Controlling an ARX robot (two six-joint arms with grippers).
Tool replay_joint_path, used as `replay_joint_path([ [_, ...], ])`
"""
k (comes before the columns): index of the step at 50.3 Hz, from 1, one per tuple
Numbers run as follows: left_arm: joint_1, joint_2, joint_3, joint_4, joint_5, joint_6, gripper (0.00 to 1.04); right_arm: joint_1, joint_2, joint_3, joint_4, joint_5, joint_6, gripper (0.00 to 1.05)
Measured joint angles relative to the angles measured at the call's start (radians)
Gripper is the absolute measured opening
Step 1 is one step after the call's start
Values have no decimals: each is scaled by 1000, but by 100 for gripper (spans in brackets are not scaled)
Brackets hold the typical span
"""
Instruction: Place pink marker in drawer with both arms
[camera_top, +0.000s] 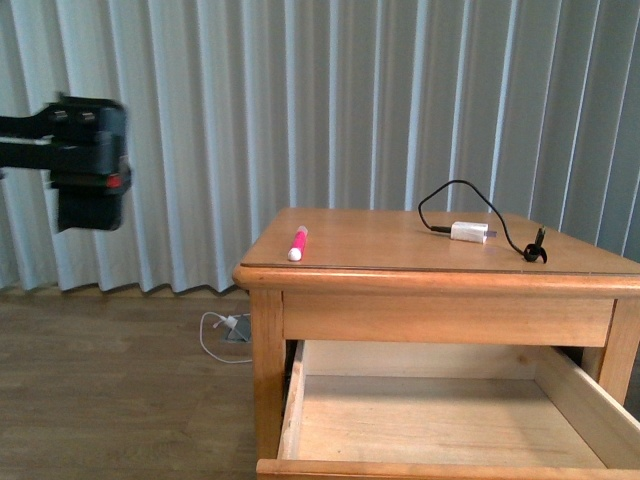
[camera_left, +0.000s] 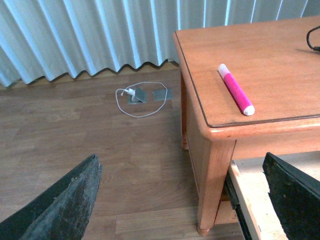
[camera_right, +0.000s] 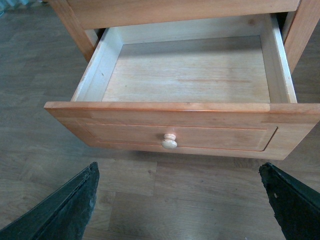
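Drawer (camera_top: 292, 410) hangs pulled open under the surface (camera_top: 400, 248), where the pink marker (camera_top: 297, 243) lies near the left front corner, long axis roughly front-to-back, off right of the nearer, wide-open left gripper (camera_left: 180, 165); right gripper (camera_right: 178, 167), also spread open, faces the knob (camera_right: 169, 142).

Soft daylight is filtering through the curtain (camera_top: 350, 100), lighting all three views evenly and rather flatly. The worktop (camera_top: 400, 245) is showing a faint sheen. The left arm (camera_top: 85, 165) is appearing blurred, and the drawer (camera_right: 185, 75) is lying slightly shaded at its back.
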Motion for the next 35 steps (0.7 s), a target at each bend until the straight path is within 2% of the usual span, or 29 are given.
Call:
replay_joint_path([
  [15, -71, 406, 399, -138, -21, -16, 99, 0, 0, 0, 0, 0, 0, 96],
  [22, -72, 563, 588, -219, -33, -38, 99, 0, 0, 0, 0, 0, 0, 96],
  [35, -73, 740, 797, -306, -44, -48, 99, 0, 0, 0, 0, 0, 0, 96],
])
